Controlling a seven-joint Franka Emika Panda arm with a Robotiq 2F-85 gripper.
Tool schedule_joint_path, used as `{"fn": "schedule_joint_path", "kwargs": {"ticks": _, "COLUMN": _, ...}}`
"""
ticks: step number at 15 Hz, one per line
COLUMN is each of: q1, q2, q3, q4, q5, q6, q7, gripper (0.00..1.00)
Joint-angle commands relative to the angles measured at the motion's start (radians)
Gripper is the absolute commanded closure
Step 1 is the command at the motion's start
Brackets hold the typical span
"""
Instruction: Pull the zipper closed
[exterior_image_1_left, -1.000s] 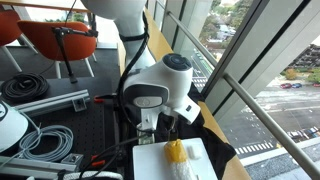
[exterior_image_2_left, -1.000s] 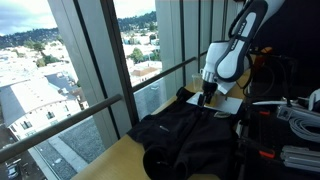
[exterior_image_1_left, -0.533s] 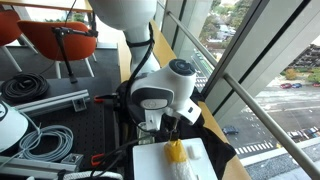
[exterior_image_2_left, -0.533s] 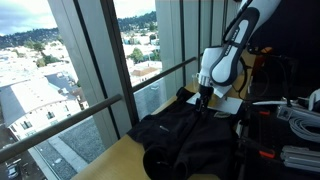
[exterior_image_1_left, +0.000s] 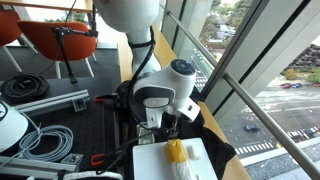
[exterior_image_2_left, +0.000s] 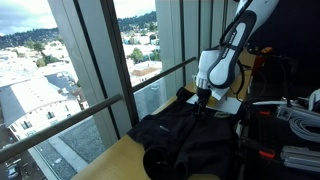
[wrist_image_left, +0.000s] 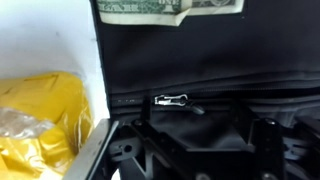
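One zipper (wrist_image_left: 172, 100) crosses the black jacket (wrist_image_left: 200, 60) just ahead of the hand (wrist_image_left: 195, 140) (wide or narrow, I cannot tell).

A silver zipper pull (wrist_image_left: 172, 100) lies flat on a black jacket (wrist_image_left: 200, 60), sitting on the zipper (wrist_image_left: 250, 101), which crosses the frame as a thin horizontal seam. A dollar bill (wrist_image_left: 170, 8) rests on the fabric at the top edge. At left, a crumpled yellow bag (wrist_image_left: 40, 120) sits on a white surface (wrist_image_left: 50, 40) that borders the jacket. The dark gripper (wrist_image_left: 190, 140) fills the bottom of the frame just below the pull, its jaw spread lost against the black cloth.
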Motion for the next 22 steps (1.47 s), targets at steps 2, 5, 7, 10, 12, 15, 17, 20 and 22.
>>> {"fn": "schedule_joint_path", "kwargs": {"ticks": 2, "q1": 0.018, "q2": 0.012, "q3": -0.008, "q4": 0.022, "q5": 0.007, "q6": -0.027, "q7": 0.001, "gripper": 0.55}}
{"fn": "schedule_joint_path", "kwargs": {"ticks": 5, "q1": 0.023, "q2": 0.008, "q3": -0.014, "q4": 0.018, "q5": 0.006, "q6": -0.028, "q7": 0.004, "gripper": 0.63}}
{"fn": "schedule_joint_path", "kwargs": {"ticks": 7, "q1": 0.027, "q2": 0.006, "q3": -0.018, "q4": 0.017, "q5": 0.005, "q6": -0.028, "q7": 0.007, "gripper": 0.63}}
{"fn": "schedule_joint_path", "kwargs": {"ticks": 10, "q1": 0.031, "q2": 0.003, "q3": -0.021, "q4": 0.013, "q5": 0.004, "q6": -0.029, "q7": 0.008, "gripper": 0.63}}
{"fn": "schedule_joint_path", "kwargs": {"ticks": 12, "q1": 0.039, "q2": -0.003, "q3": -0.025, "q4": 0.009, "q5": 0.002, "q6": -0.029, "q7": 0.009, "gripper": 0.64}}
{"fn": "schedule_joint_path", "kwargs": {"ticks": 15, "q1": 0.068, "q2": -0.024, "q3": -0.048, "q4": -0.001, "q5": -0.01, "q6": -0.038, "q7": 0.015, "gripper": 0.87}}
{"fn": "schedule_joint_path", "kwargs": {"ticks": 17, "q1": 0.078, "q2": -0.053, "q3": -0.054, "q4": -0.016, "q5": -0.013, "q6": -0.038, "q7": 0.011, "gripper": 0.93}}
{"fn": "schedule_joint_path", "kwargs": {"ticks": 20, "q1": 0.089, "q2": -0.087, "q3": -0.055, "q4": -0.038, "q5": -0.016, "q6": -0.034, "q7": 0.005, "gripper": 1.0}}
{"fn": "schedule_joint_path", "kwargs": {"ticks": 22, "q1": 0.089, "q2": -0.11, "q3": -0.053, "q4": -0.056, "q5": -0.016, "q6": -0.031, "q7": 0.002, "gripper": 0.98}}
